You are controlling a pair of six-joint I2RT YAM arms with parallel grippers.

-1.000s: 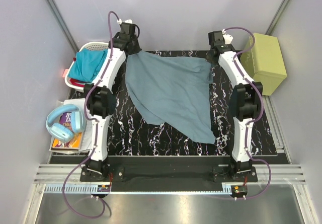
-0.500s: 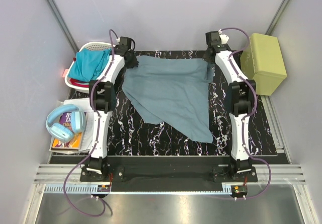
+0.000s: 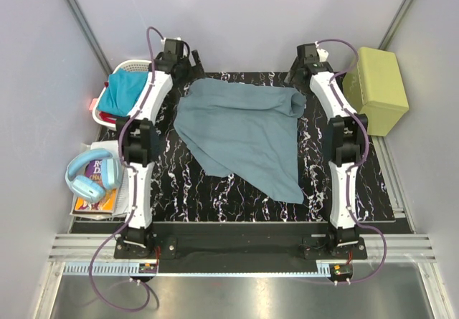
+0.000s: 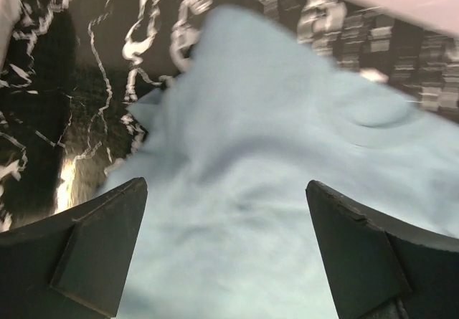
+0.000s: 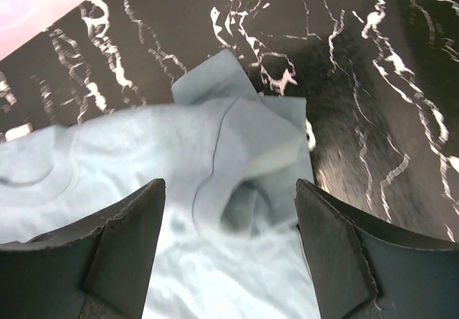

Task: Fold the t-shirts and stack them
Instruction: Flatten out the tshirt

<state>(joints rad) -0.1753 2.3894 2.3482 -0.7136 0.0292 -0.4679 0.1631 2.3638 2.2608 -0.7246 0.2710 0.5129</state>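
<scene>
Found muted grey-blue cloth t-shirt lying loose on black marbled tabletop, bunched along far edge, tail reaching toward near right corner. Found left pincer at far left corner, right pincer at far right corner — both spread wide above cloth, gripping nothing. Noted brighter turquoise tee inside white plastic basket off left edge.
</scene>
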